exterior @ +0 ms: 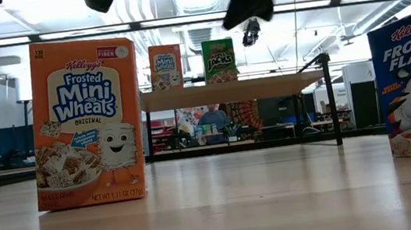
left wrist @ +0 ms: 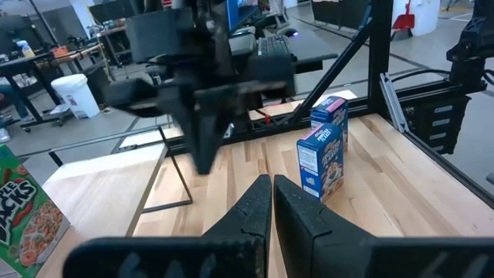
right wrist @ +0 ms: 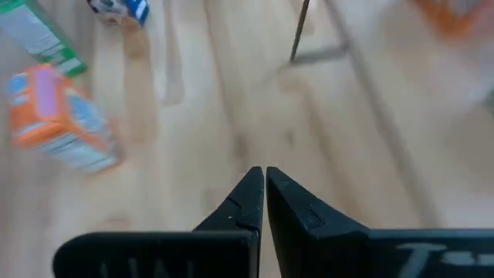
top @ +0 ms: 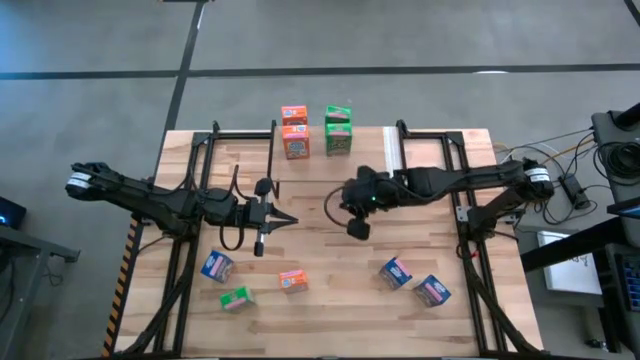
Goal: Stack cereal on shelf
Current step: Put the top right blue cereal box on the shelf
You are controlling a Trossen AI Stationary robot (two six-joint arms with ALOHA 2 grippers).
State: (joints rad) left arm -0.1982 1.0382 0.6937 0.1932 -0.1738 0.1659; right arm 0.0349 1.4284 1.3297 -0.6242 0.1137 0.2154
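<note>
The shelf (exterior: 230, 91) stands at the table's far edge (top: 365, 150). On its plank stand two orange cereal boxes (top: 294, 131) and two green ones (top: 338, 129). Five boxes remain on the table near its front: a blue (top: 217, 266), a green (top: 236, 298), an orange (top: 292, 281) and two more blue (top: 396, 272) (top: 432, 291). My left gripper (top: 285, 220) hovers shut over the table's middle. My right gripper (top: 357, 228) also hangs shut above the middle, pointing down at bare wood (right wrist: 264, 174).
Black frame rails (top: 190, 200) (top: 465, 210) run along both table sides. The shelf's white strip (top: 392, 150) lies right of the green boxes. The left wrist view shows my right arm (left wrist: 201, 116) close ahead and two blue boxes (left wrist: 320, 158) beyond it.
</note>
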